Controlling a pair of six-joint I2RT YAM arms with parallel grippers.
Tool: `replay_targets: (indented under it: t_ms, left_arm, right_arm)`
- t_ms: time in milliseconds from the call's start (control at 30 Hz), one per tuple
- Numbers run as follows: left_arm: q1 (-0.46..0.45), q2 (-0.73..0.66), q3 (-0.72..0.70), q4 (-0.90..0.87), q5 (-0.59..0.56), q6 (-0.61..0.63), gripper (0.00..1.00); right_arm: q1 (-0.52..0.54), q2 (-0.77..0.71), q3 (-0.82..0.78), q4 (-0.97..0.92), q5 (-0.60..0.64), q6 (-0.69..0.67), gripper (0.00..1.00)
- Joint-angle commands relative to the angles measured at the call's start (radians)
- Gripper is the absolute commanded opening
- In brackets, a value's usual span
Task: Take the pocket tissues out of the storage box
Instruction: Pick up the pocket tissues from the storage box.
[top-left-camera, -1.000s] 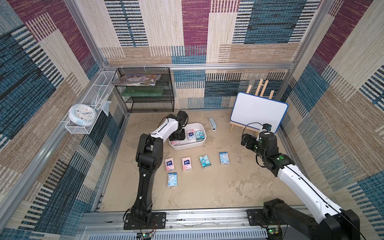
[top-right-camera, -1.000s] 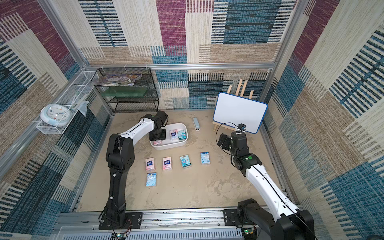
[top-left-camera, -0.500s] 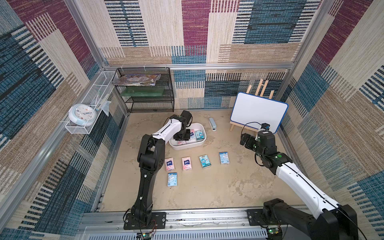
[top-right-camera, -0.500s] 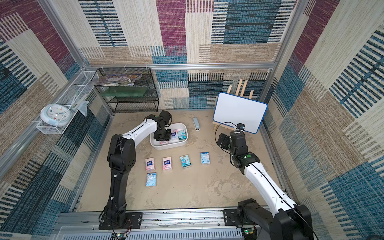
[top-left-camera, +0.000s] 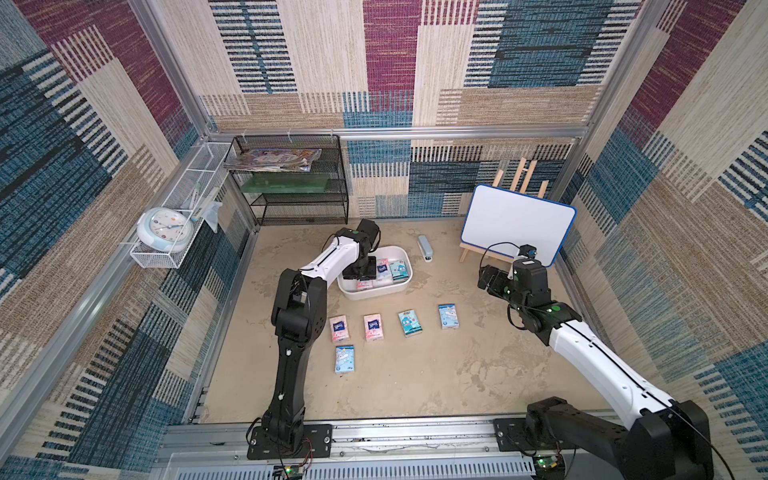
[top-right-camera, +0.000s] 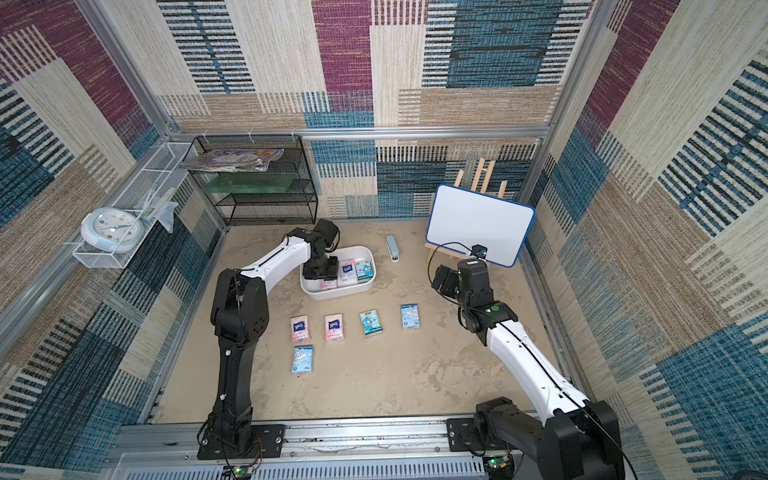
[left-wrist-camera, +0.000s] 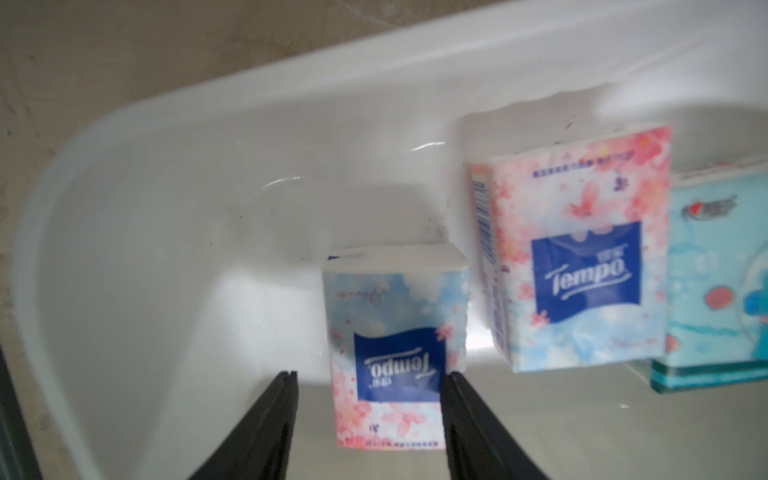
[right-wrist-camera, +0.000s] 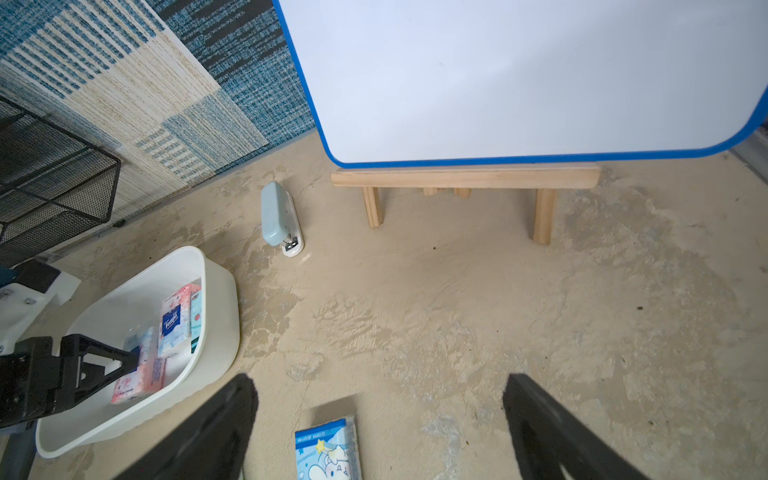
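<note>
Sandy bench (top-left-camera: 457, 374): left hand (left-wrist-camera: 370, 375) stands released astride a pink packet (left-wrist-camera: 395, 345) inside the box (left-wrist-camera: 166, 166); right hand (right-wrist-camera: 380, 378) gapes empty near a blue packet (right-wrist-camera: 326, 451).

White-shelled arms (top-left-camera: 332, 259) with bulky black joints (top-left-camera: 297, 309).

Three tissue packets (top-left-camera: 382, 268) inside white tub (top-left-camera: 374, 296)
</note>
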Motion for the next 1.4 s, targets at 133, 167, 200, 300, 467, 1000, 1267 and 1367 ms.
replay_targets:
  t_ms: [133,167,200,300,467,1000,1267,1367]
  left_arm:
    - [-0.002,0.051,0.038,-0.005,0.060,0.019,0.69]
    - [-0.002,0.055,0.042,-0.005,0.067,0.021,0.70]
    - [-0.002,0.059,0.047,-0.005,0.071,0.023,0.72]
    - [-0.002,0.061,0.056,-0.005,0.078,0.027,0.74]
    - [-0.002,0.077,0.074,-0.004,0.099,0.034,0.65]
    - [-0.005,-0.038,0.023,-0.004,0.117,0.031,0.21]
    - [-0.014,-0.203,-0.093,-0.003,0.137,-0.001,0.21]
    - [-0.019,-0.285,-0.165,0.010,0.152,-0.018,0.22]
  right_arm:
    - [0.000,0.017,0.020,0.016,-0.002,-0.007,0.98]
    - [0.000,0.020,0.022,0.018,-0.002,-0.007,0.98]
    - [0.000,0.023,0.022,0.018,-0.003,-0.008,0.98]
    - [0.000,0.030,0.027,0.019,-0.004,-0.010,0.98]
    - [0.000,0.041,0.030,0.022,-0.004,-0.013,0.98]
    - [0.000,0.040,0.029,0.030,-0.009,-0.012,0.98]
    - [-0.001,0.029,0.032,0.025,-0.051,-0.038,0.98]
    - [0.000,0.017,0.030,0.026,-0.077,-0.051,0.98]
